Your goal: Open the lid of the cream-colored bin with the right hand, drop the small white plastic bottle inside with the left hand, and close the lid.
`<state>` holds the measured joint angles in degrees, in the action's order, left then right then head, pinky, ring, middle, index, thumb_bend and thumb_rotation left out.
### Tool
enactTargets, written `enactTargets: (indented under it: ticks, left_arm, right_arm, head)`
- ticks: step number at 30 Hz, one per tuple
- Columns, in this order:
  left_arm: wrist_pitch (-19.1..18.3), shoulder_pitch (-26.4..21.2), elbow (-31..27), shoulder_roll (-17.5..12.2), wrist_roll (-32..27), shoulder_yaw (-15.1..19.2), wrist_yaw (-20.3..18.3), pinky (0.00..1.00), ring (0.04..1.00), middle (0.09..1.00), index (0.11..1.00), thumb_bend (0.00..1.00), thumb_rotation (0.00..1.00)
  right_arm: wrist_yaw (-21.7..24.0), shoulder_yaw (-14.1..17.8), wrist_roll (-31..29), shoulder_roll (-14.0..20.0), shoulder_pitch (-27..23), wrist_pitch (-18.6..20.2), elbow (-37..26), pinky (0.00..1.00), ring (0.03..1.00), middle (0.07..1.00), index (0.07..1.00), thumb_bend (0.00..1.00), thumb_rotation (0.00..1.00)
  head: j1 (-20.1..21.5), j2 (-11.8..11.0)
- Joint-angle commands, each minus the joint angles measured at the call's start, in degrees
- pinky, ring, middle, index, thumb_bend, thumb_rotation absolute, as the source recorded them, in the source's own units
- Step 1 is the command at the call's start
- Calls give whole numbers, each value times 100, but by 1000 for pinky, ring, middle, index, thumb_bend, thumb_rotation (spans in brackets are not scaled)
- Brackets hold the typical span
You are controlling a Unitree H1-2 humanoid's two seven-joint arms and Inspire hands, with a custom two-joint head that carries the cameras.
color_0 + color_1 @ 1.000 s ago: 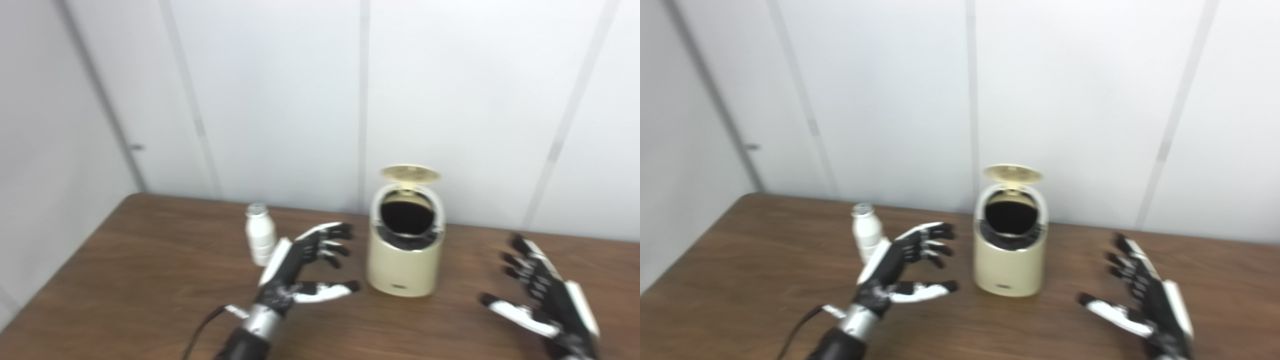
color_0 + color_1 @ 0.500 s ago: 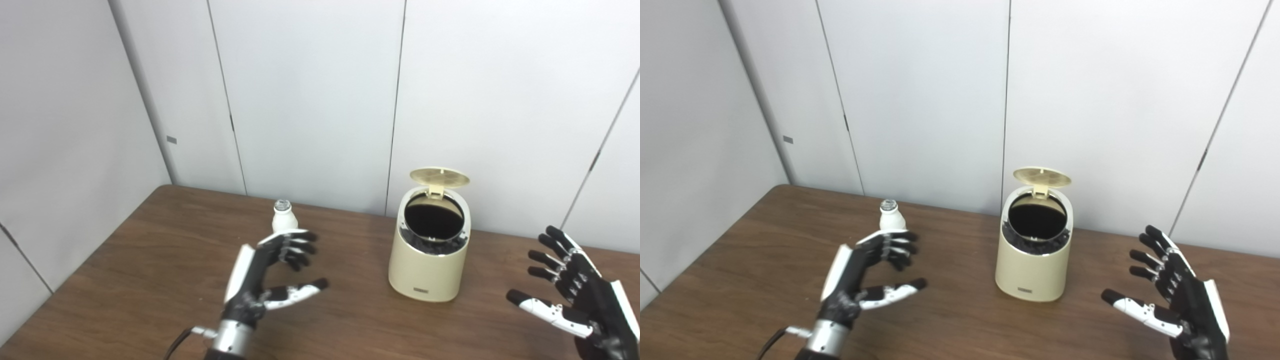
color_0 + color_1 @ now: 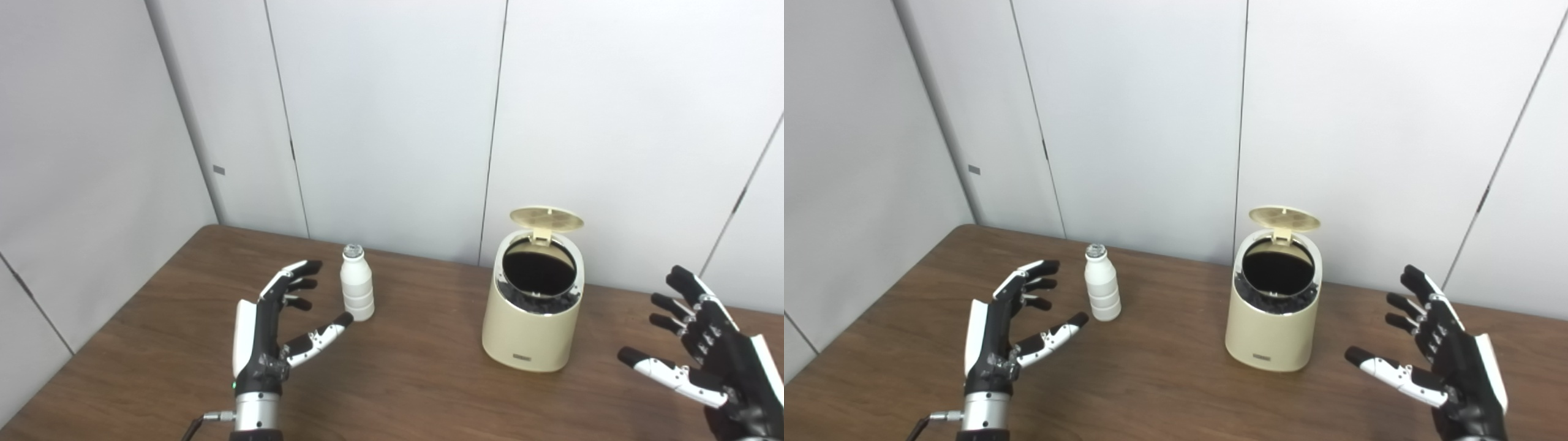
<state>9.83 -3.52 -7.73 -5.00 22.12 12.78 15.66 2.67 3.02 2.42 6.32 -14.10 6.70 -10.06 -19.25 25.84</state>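
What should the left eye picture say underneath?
Open left hand beside upright white bottle; bin lid up.

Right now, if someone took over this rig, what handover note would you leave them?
Left hand: open, empty, close beside the white bottle on its left, not touching.
Right hand: open, empty, to the right of the cream bin, apart from it.
Bottle stands upright on the table, left of the bin.
Done: lid is up, the bin's mouth open.
Left: grasp the bottle, drop it in, close the lid.
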Motion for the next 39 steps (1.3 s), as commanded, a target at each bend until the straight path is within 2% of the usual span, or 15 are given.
enactTargets:
  ticks: [1, 8, 12, 19, 33, 39]
  left_arm:
    - [102, -262, 52, -145, 73, 41, 168, 564, 722, 780, 772, 710, 54]
    - [-167, -509, 479, -335, 60, -45, 113, 638, 779, 844, 857, 743, 120]
    - [-299, -643, 643, -389, 1, -105, 95, 679, 794, 854, 875, 776, 124]
    - [-362, -875, 966, -444, 15, -225, 172, 673, 765, 822, 845, 787, 113]
    - [-253, -1326, 1750, -548, -16, -394, 302, 649, 729, 766, 807, 813, 148]
    - [-381, -1376, 1842, -496, 36, -459, 374, 665, 736, 771, 812, 803, 149]
  right_arm:
    - [-81, 5, 10, -30, -145, 49, -283, 763, 832, 915, 914, 648, 0]
    - [-81, -28, 82, -28, -125, 166, -413, 782, 839, 918, 927, 639, 0]
    - [-89, -39, 139, -22, -120, 249, -473, 767, 830, 909, 922, 652, 0]
    - [-86, -16, 56, -75, -98, 469, -579, 815, 847, 919, 925, 634, 0]
    - [-70, -41, 93, -52, -79, 551, -668, 815, 841, 915, 920, 646, 0]
    - [-60, -60, 148, -23, -50, 581, -738, 796, 832, 914, 921, 640, 0]
  head:
    - [-6, 6]
    - [27, 11]
    - [27, 28]
    - [43, 45]
    - [98, 75]
    - [122, 91]
